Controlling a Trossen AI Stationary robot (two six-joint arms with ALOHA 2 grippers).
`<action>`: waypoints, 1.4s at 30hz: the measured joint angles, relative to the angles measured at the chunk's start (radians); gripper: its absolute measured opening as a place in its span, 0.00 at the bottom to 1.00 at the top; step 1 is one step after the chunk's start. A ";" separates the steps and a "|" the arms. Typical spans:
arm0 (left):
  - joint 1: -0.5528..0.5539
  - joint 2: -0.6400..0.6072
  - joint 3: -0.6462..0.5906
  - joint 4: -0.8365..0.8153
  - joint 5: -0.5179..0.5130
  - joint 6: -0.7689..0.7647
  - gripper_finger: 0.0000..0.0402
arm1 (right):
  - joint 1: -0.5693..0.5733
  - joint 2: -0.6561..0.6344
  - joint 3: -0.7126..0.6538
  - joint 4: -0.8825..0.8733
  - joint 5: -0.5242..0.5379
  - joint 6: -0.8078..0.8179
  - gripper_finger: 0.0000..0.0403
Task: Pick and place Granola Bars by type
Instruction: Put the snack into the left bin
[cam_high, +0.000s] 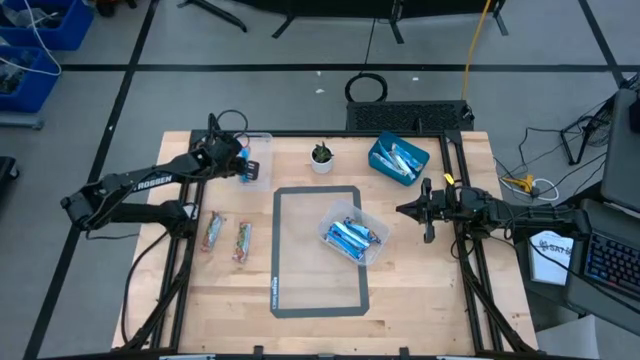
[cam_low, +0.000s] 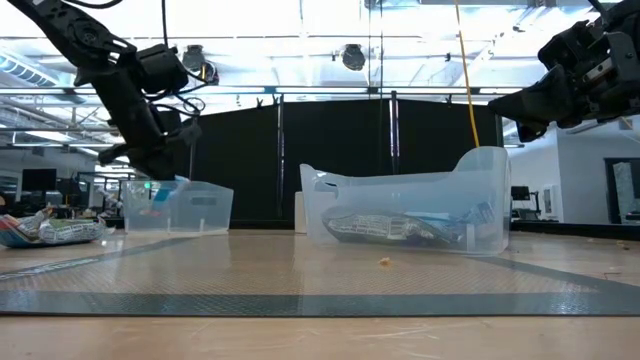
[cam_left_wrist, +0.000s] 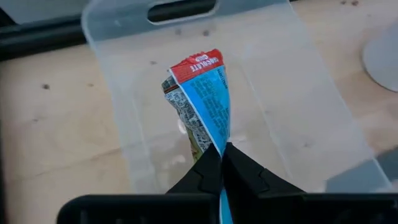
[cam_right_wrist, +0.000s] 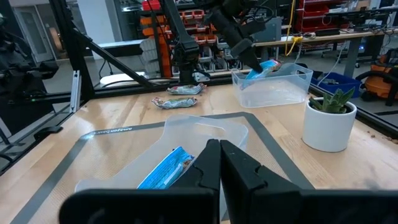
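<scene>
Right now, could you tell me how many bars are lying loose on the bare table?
2: both side by side on the table's left, one bar beside the other bar, below the left arm. None seems hidden.

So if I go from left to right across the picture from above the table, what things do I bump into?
Two granola bars lying on the wood → the left gripper holding a blue bar over a clear tub → little potted plant → tub of blue bars → blue bin → right gripper.
</scene>
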 joint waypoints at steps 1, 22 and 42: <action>0.000 0.000 0.000 0.000 0.011 -0.002 0.05 | 0.000 0.000 0.000 0.000 0.000 0.000 0.00; -0.060 -0.046 0.000 -0.070 0.184 -0.047 0.06 | 0.000 0.000 0.000 0.000 0.000 0.000 0.00; -0.447 -0.278 0.036 -0.555 0.033 -0.484 0.01 | 0.000 0.000 0.000 0.000 0.000 0.000 0.00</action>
